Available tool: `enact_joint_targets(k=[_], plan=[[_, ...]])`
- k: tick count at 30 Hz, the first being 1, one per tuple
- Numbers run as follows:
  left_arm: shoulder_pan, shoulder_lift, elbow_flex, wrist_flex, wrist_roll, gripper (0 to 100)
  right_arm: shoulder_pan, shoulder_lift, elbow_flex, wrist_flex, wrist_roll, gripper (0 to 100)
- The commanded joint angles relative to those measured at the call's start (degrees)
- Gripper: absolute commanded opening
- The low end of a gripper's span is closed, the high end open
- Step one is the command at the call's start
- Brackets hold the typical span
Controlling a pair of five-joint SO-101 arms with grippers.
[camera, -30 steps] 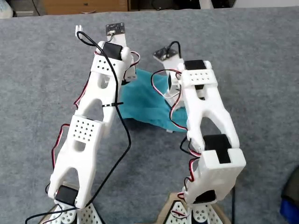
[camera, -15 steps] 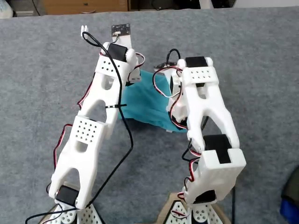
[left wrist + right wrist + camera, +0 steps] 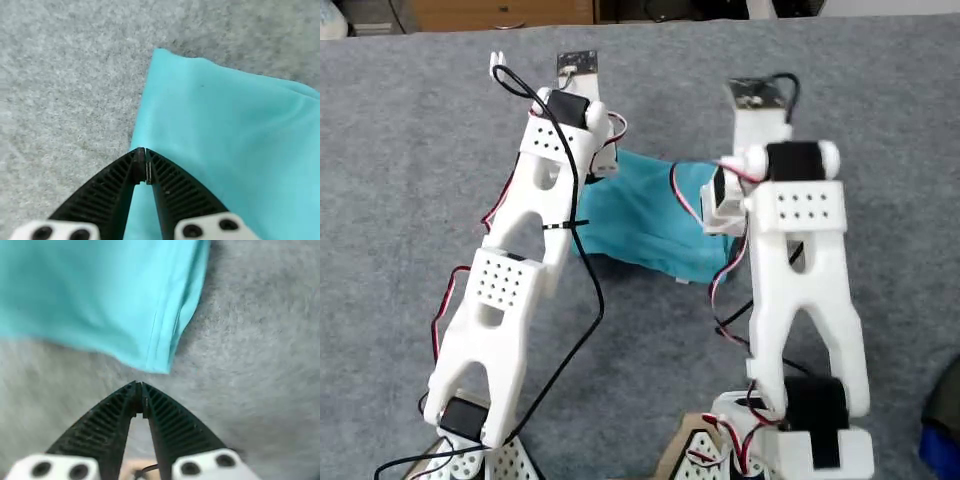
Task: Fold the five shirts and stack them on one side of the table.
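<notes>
One teal shirt (image 3: pixel 645 215) lies flat near the middle of the bench (image 3: pixel 880 120), between the two arms, already drawn into a compact, roughly four-sided shape.

The left end effector (image 3: pixel 141 167) has its jaws closed tip to tip, and the tips sit right at one long edge of the shirt, a little way in from a corner. You can tell from the wrist view that no cloth is pinched between them. The right end effector (image 3: pixel 139 400) is also closed, holds nothing, and hangs over bare bench just beyond a hemmed corner of the shirt.

The step in hand appears to be a fold of this one garment. The task as a whole looks far from done.

The next move calls for you to open the right jaws and bring them onto that hemmed corner. Meanwhile move the left gripper away from the shirt, so that the thin cloth does not slide or bunch.

The bench is covered in grey felt-like fabric, which is likely to drag on the shirt. Wooden furniture (image 3: pixel 500 12) runs along the far edge, and a dark blue object (image 3: pixel 942 425) sits at the near right margin.
</notes>
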Motion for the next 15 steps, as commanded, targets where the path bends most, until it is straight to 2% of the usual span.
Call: enact_joint_targets(k=[1, 5, 12, 15], plan=[[1.0, -10.8, 6.6, 0.8, -1.8, 2, -1.3, -3.3, 11.2, -12.0, -13.5, 0.9], [-0.8, -21.0, 19.6, 0.8, -3.4, 2, -5.3, -3.5, 21.8, -22.8, -20.7, 4.7], [-7.9, -38.1, 38.9, 0.5, -3.9, 2, -10.4, -3.8, 21.4, -23.5, -32.0, 38.7], [-10.2, -43.2, 43.6, 0.4, -3.9, 2, -12.8, -3.3, 21.8, -26.3, -34.6, 39.4]])
